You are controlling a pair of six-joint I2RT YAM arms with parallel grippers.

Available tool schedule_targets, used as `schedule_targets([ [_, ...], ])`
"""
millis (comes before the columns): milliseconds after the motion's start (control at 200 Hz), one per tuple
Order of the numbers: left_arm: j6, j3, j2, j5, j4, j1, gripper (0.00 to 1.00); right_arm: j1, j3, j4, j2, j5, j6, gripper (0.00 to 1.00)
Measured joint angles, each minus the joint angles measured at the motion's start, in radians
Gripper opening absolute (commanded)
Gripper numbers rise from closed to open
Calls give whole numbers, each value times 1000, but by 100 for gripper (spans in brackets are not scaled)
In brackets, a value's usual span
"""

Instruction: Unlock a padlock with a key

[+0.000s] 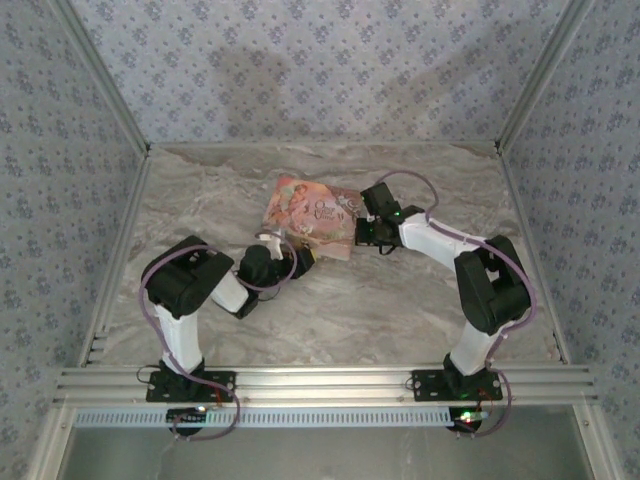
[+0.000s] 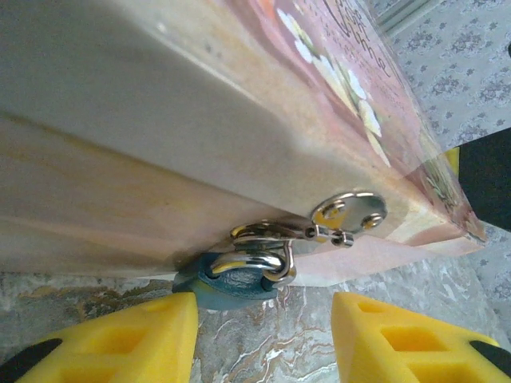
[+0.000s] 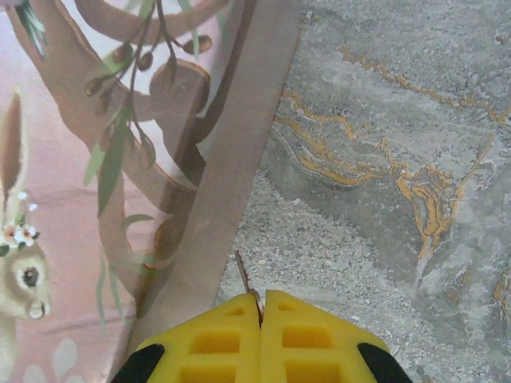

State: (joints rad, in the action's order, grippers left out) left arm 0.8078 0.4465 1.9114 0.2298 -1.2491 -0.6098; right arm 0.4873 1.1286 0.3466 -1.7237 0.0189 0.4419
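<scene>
My left gripper [image 2: 263, 309] spread before blue padlock [image 2: 227, 286] — right gripper [image 3: 261, 307] clenched on key [image 3: 243, 275]; next: steady padlock, bring key across.

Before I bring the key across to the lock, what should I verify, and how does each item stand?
1. Key held: right gripper is shut on a thin metal blade, apparently the key: ok.
2. Lock in place: the blue padlock is hooked on the hasp of the box: ok.
3. Padlock steadied: left gripper is open, with fingers on either side and not clamped: not ok.
4. Keyhole facing the key: cannot tell.
5. Key aimed at the padlock: it points over the table beside the box edge: not ok.
</scene>
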Motion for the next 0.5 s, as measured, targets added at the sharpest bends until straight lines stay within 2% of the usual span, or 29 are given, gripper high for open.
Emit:
schedule_targets([
  [225, -15, -16, -13, -18, -6, 4, 53, 0, 24, 0, -1, 3, 0, 0],
  [500, -49, -60, -138, -47, 111, 34, 57, 5, 30, 1, -1, 12, 0, 0],
])
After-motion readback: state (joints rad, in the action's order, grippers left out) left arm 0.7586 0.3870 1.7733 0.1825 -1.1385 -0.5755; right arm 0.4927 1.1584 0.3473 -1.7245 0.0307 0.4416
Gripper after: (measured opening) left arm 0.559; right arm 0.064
